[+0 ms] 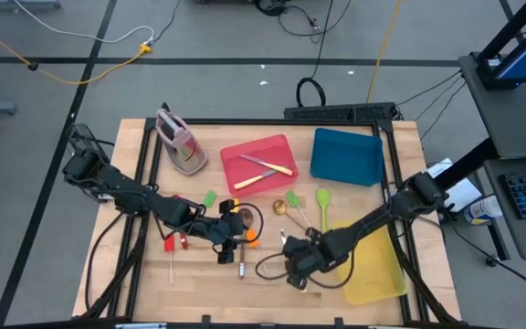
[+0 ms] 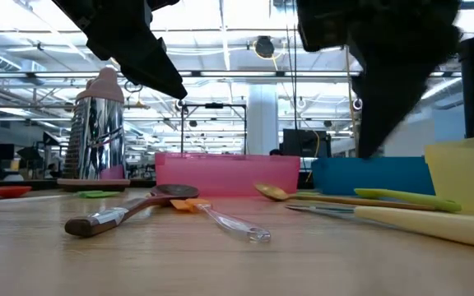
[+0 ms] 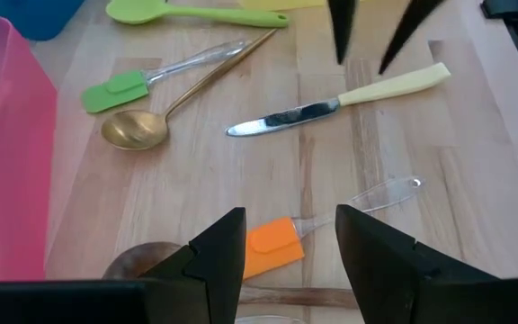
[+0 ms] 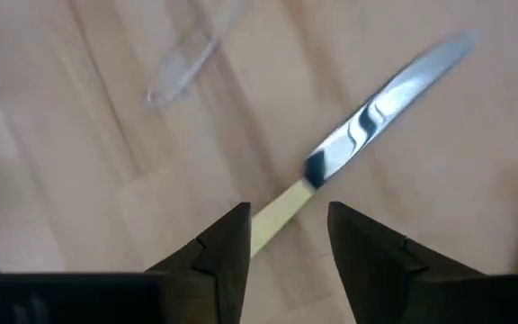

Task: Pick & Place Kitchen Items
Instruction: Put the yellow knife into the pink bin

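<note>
My left gripper (image 1: 230, 243) hangs open over an orange-headed, clear-handled spatula (image 3: 273, 247) that lies flat on the wooden table; its fingers (image 3: 218, 252) stand on either side of the head without touching it. My right gripper (image 1: 293, 261) is open above a cream-handled knife (image 3: 331, 106), with the cream handle (image 4: 277, 219) showing between its fingers, clear of them. In the low view both grippers (image 2: 142, 57) (image 2: 377, 123) hang above the table. A gold spoon (image 3: 138, 129), a green spatula (image 3: 115, 91) and a green spoon (image 3: 196, 13) lie flat nearby.
A red tray (image 1: 281, 146) holding two knives stands at the back centre, a blue tray (image 1: 345, 155) to its right, a yellow tray (image 1: 377, 274) at the near right. A pink-grey stand (image 1: 179, 142) is at the back left. Red-headed utensils (image 1: 173, 243) lie left of my left gripper.
</note>
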